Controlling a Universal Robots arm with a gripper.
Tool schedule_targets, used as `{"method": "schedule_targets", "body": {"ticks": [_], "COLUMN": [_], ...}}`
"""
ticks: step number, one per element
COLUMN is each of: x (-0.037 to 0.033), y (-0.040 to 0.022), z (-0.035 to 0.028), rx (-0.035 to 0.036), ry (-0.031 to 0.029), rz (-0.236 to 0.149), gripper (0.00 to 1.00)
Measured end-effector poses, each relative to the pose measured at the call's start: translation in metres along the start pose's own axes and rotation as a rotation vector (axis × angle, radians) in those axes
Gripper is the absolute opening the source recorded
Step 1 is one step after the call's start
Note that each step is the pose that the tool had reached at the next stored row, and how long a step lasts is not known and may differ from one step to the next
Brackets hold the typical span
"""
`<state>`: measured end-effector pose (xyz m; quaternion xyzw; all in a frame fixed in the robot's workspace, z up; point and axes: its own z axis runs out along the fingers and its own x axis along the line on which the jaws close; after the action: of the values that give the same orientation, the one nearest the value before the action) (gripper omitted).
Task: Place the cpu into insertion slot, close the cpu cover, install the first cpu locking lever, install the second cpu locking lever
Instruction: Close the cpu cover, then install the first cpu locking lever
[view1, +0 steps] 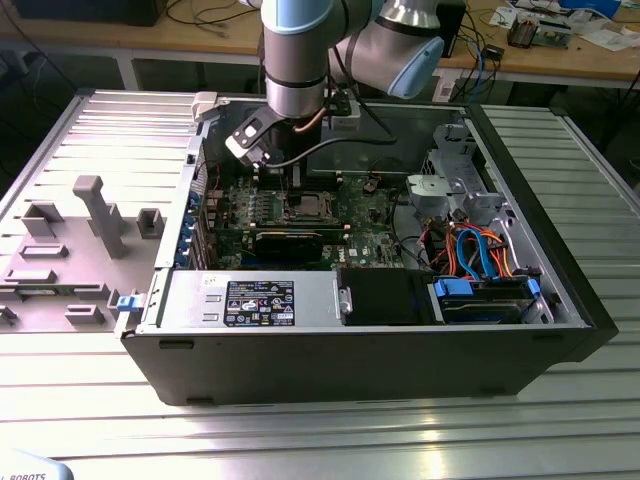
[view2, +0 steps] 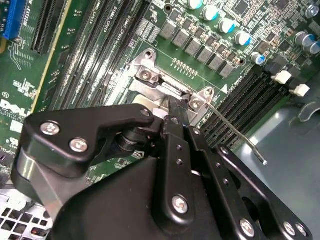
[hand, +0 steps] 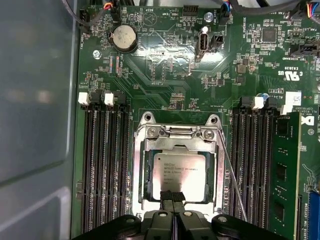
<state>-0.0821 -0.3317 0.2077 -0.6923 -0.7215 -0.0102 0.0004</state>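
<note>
Silver cpu (hand: 175, 175) seated in insertion slot (hand: 148, 176) | cpu cover (hand: 137, 170) down around it | your end effector (hand: 172, 197) clenched empty at cover's edge, seemingly pressing it flat.

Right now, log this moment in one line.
gripper: shut, at cover edge | cpu: seated, cover down | lever: angled out, unlatched

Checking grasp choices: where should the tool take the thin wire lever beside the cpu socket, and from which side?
Probably the locking lever by its hooked free end, from above: that end juts clear of the board, the other is pinned at the insertion slot.
</note>
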Motion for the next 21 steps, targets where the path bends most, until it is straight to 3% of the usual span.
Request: {"method": "schedule_targets", "body": {"ticks": [6, 12, 21], "x": [0.0002, 0.0015, 0.0015], "y": [0.0003, 0.0226, 0.0234], "z": [-0.0046, -0.0035, -0.0035], "rx": [-0.0002, 0.0010, 0.0009], "ry": [-0.0016, -0.0042, -0.0042], "rz": [0.000, 0.000, 0.000], "gripper": [0.11, 0.11, 0.11]}}
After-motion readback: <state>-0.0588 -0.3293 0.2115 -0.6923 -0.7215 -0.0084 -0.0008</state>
